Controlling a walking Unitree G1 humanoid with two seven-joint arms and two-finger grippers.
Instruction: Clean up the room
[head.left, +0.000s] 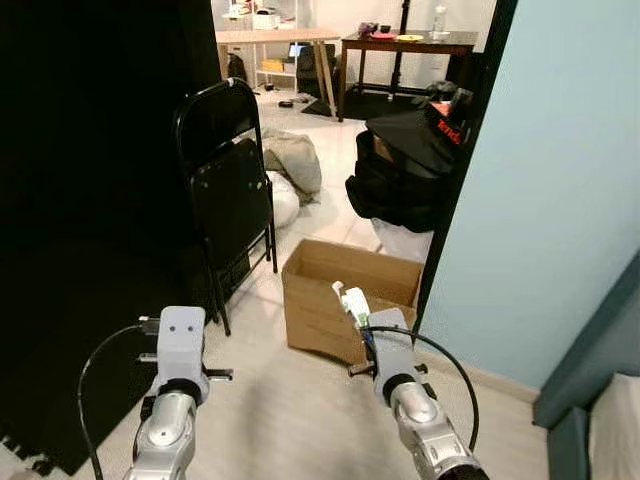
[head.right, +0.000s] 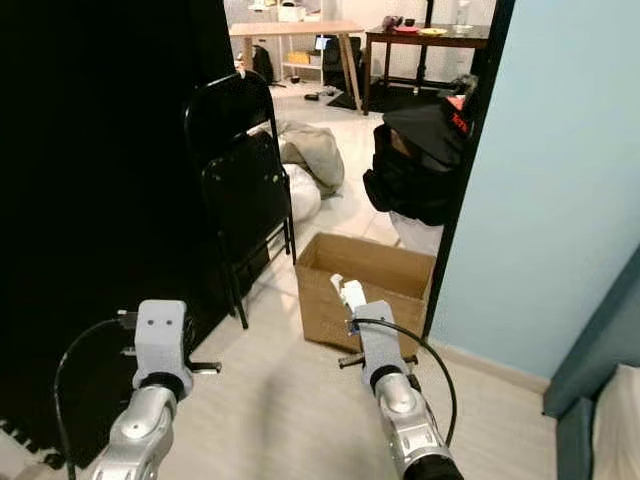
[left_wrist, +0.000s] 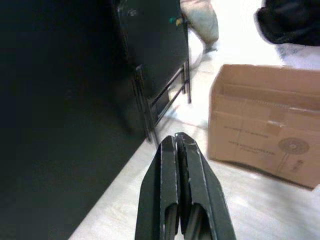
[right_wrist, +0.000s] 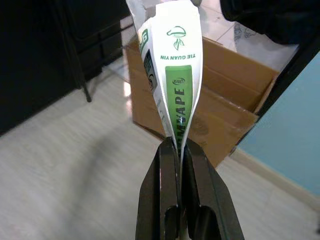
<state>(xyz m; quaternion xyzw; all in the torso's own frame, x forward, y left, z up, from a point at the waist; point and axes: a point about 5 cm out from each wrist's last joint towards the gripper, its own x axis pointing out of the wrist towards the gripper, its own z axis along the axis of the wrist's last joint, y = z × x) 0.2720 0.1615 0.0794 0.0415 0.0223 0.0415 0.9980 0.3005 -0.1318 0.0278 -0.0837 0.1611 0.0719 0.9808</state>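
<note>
two grippers are reaching out over the pale floor (head.left: 290, 410). the right gripper (right_wrist: 179, 142) is pinching a white and green packet (right_wrist: 175, 75) just before the open cardboard box (head.left: 345, 295). the left gripper (left_wrist: 176, 145) is hanging with fingers pressed together, holding nothing, near the black folding chair (head.left: 230, 195).

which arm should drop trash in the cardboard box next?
Right. The right claw is shut on the white-and-green packet and sits just short of the open cardboard box. The left claw is shut, holds nothing, and is nearer the black folding chair.
</note>
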